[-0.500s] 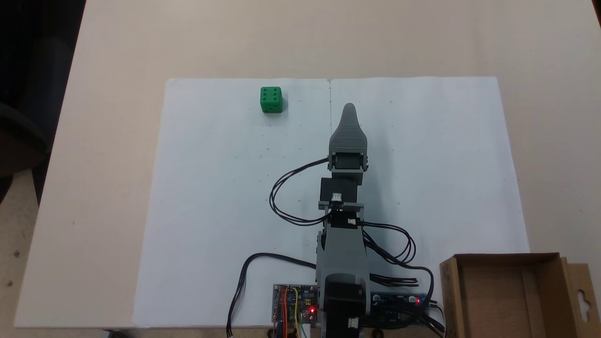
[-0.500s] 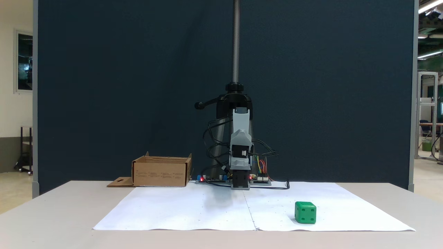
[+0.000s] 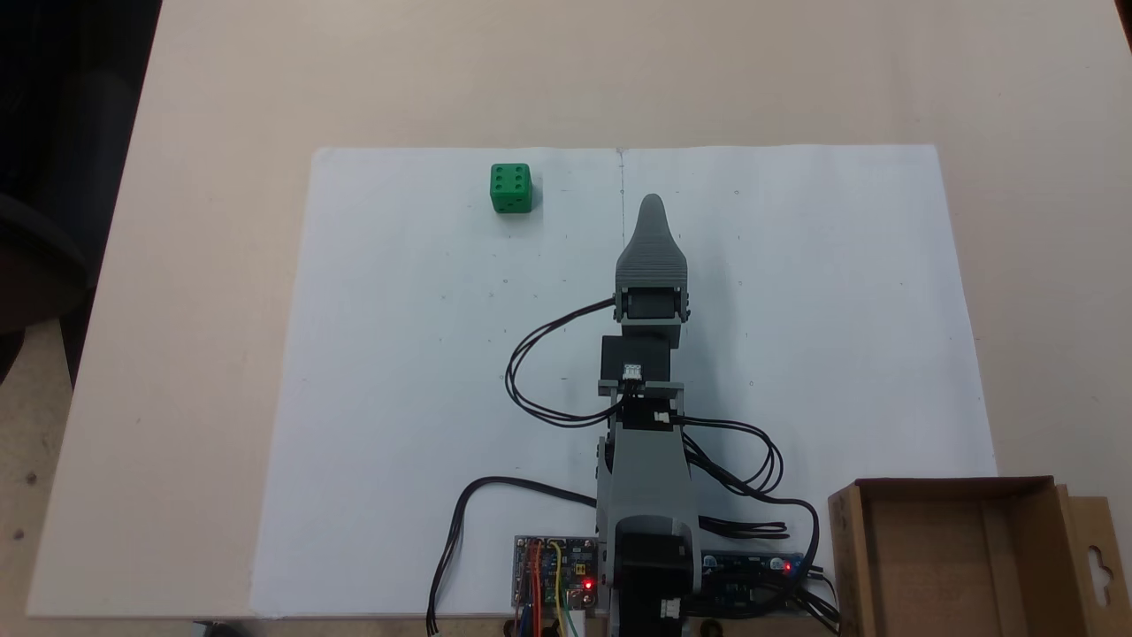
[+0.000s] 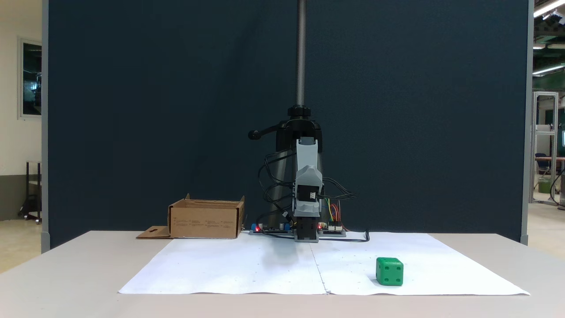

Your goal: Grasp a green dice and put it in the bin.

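The small bright green cube dice is sitting on the white paper sheet on the bench, far from the brown cardboard box bin. The grey hand is hanging up-left of the bin in a fixed view, and the dice is lying to its left there, a bit farther out. I cannot tell if the hand is clenched or released.
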You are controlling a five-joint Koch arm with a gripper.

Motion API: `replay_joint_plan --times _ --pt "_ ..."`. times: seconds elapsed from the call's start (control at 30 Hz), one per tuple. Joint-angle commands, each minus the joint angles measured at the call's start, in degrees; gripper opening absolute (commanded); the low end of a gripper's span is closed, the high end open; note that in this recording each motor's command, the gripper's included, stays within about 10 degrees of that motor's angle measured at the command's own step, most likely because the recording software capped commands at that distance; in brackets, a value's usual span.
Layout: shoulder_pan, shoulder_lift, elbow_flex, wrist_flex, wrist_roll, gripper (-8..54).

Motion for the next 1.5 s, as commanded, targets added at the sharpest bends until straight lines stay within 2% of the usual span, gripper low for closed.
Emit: replay_joint_plan --times 0.0,0.3,0.63,0.87,1.23,1.47 --pt "-0.44 5.89 4.04 -8.44 0.35 43.3" --pt "0.18 5.8 4.13 -7.03 -0.26 44.0" --pt "-0.62 5.63 1.32 -3.78 -0.35 41.4" --pt "-1.76 5.45 -11.25 19.76 -0.7 41.4" --pt "-14.06 0.53 -30.06 62.12 -1.85 41.3" --pt "-13.89 -11.07 -40.61 80.95 -1.76 41.3"
